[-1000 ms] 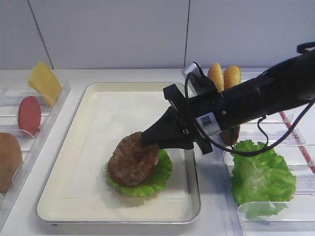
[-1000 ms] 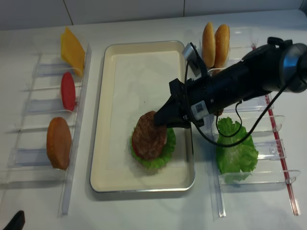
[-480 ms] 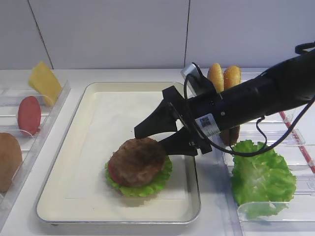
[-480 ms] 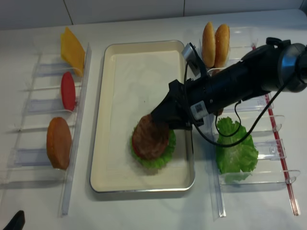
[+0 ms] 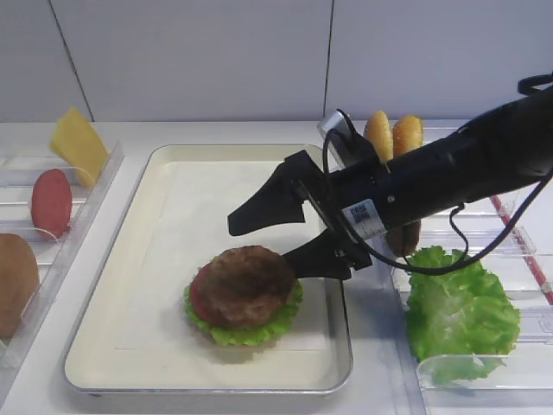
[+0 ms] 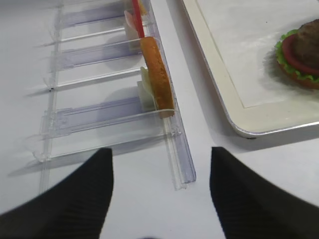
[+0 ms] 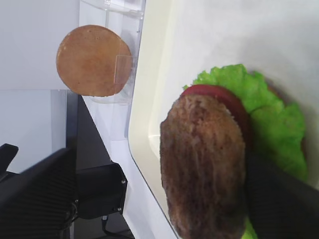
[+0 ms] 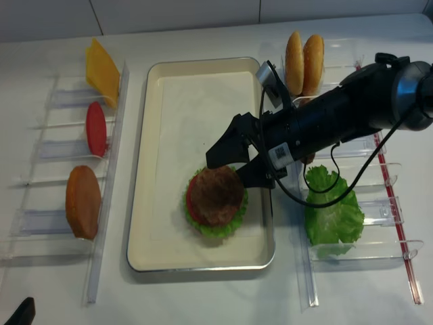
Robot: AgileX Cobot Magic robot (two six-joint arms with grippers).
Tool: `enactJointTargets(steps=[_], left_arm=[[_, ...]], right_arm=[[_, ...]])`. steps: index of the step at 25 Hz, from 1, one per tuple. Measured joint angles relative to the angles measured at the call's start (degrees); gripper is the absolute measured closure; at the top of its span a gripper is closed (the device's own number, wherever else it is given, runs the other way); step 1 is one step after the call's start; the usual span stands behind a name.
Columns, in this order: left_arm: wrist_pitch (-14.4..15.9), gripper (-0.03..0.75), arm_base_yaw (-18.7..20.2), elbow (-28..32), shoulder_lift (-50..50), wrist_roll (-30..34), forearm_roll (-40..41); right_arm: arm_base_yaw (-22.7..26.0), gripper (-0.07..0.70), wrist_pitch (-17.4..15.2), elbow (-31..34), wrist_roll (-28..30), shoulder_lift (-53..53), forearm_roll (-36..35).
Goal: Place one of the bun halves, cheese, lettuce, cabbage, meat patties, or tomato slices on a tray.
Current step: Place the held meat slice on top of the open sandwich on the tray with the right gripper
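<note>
A dark-brown meat patty (image 5: 242,285) lies flat on a red tomato slice (image 5: 197,303) and a lettuce leaf (image 5: 263,327) at the front of the cream tray (image 5: 130,259). My right gripper (image 5: 259,249) stands open just right of the stack. One finger is above the patty's far side, the other beside its right edge, and nothing is held. In the right wrist view the patty (image 7: 204,164) fills only part of the gap between the fingers. My left gripper (image 6: 160,169) is open and empty over bare table by the left rack (image 6: 179,159).
Clear racks on the left hold a cheese slice (image 5: 78,143), a tomato slice (image 5: 52,201) and a bun half (image 5: 13,281). On the right stand two bun halves (image 5: 393,134) and a lettuce leaf (image 5: 458,311). Cables hang from the right arm.
My right gripper went from shut on the tilted patty to open. The patty dropped and now lies flat on the tomato and lettuce.
</note>
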State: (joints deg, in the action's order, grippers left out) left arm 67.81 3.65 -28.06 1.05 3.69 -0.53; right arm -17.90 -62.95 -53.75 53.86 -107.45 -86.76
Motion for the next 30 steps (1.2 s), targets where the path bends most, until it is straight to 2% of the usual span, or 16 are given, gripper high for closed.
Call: enactJointTargets(steps=[4,24,27,30], left_arm=[[0.00,0.301,0.00,0.00,0.00,0.00,0.00],[0.00,0.301,0.00,0.00,0.00,0.00,0.00],[0.00,0.301,0.00,0.00,0.00,0.00,0.00],[0.00,0.301,0.00,0.00,0.00,0.00,0.00]], right_arm=[[0.00,-0.029,0.23,-0.98,-0.82,0.00,1.38],[0.00,-0.001,1.05,-8.94,-12.05,0.00,18.65],[0.00,-0.001,-0.29,-11.36,-14.07,0.00,20.86],[0.00,-0.001,-2.99,-14.98,-16.67,0.00,22.73]])
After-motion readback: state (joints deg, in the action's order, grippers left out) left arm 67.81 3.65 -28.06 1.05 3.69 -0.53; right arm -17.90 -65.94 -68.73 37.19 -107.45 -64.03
